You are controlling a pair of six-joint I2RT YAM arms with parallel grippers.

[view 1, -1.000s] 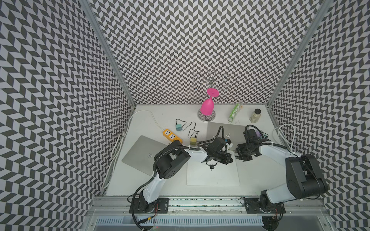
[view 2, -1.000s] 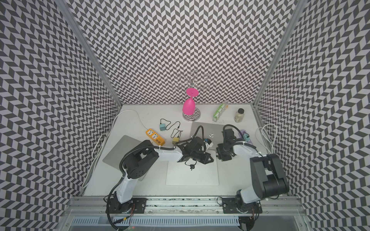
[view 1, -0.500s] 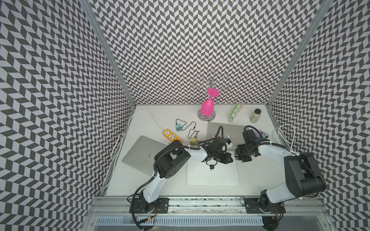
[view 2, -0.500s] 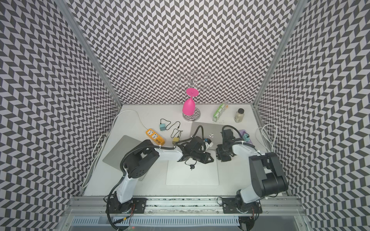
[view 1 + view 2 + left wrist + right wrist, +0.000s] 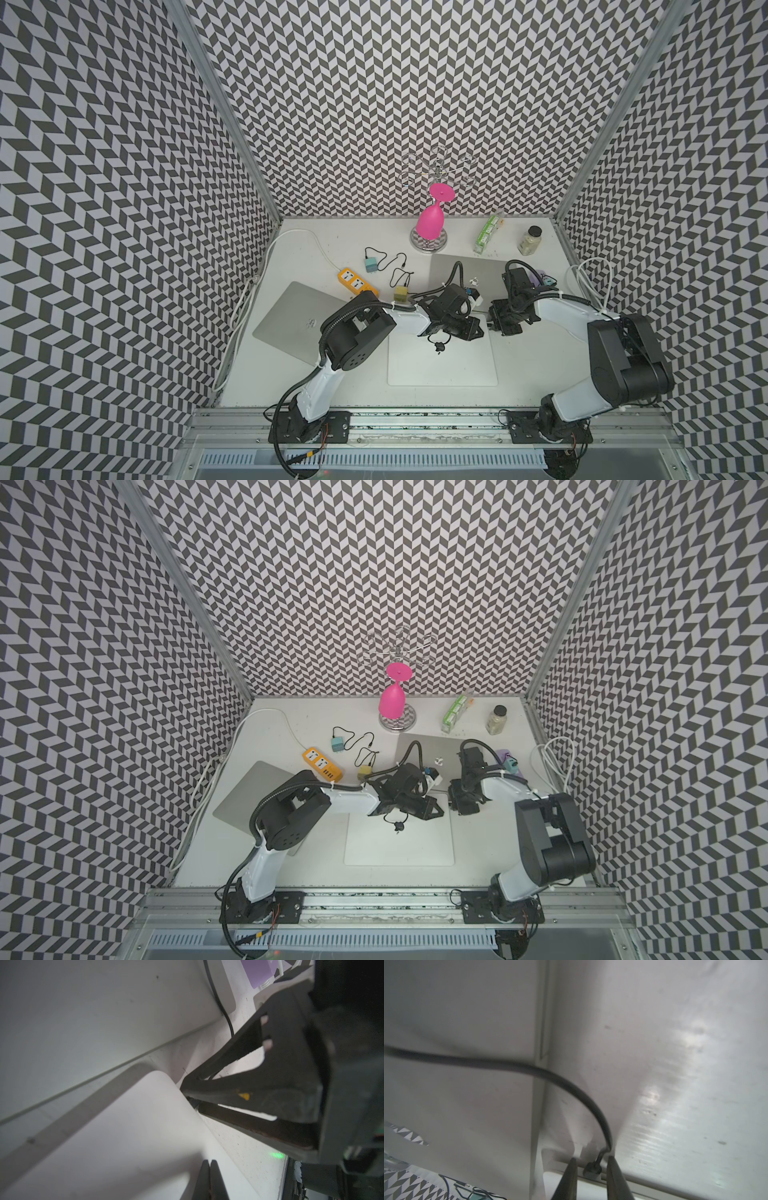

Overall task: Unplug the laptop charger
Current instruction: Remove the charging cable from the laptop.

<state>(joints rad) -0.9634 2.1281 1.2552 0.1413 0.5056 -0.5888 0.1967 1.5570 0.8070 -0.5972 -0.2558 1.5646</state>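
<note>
White table [image 5: 540,365]; both arms sit nearly where they were a second ago. Left gripper [image 5: 209,1164] closed, empty, over the white laptop [image 5: 440,365]. Right gripper [image 5: 591,1159] slightly apart, straddling the charger plug [image 5: 592,1168] at bottom centre; the plug tilts lower-left to upper-right, cable [image 5: 517,1068] arcing left

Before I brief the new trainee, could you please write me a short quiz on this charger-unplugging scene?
1. True or false: the left gripper is open.
2. What sits between the fingers of the right gripper? A) the black plug B) a pen C) a coin
3. Fill in: the power strip is ____ in colour.
Key: 1 false, it is shut; 2 A; 3 orange.
</note>
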